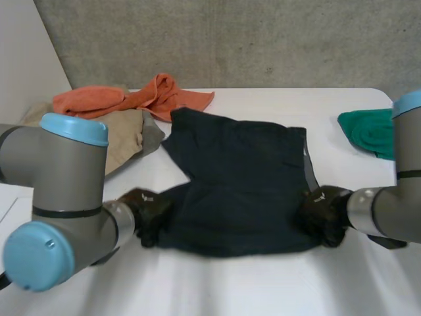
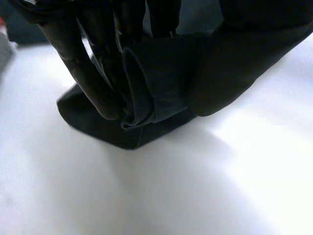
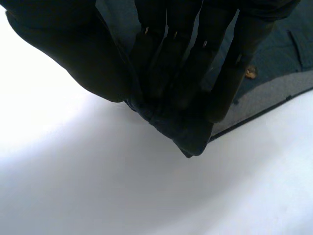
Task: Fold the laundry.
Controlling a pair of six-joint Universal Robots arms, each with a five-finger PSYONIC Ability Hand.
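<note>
You've got a white surface carrying dark shorts spread mid-table, a beige garment at far left, an orange towel partly overlapping it, and a green cloth at far right.

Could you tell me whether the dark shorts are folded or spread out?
Spread out: the dark shorts lie flat, both legs apart. The left hand pinches the near leg's end, the right hand the near waistband corner.

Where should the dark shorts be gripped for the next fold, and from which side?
At their two near corners, coming in from the outer sides. The dark shorts lie flat with the near edge held at both corners, so a corner pinch probably lifts it evenly. The left hand and right hand each pinch one such corner.
</note>
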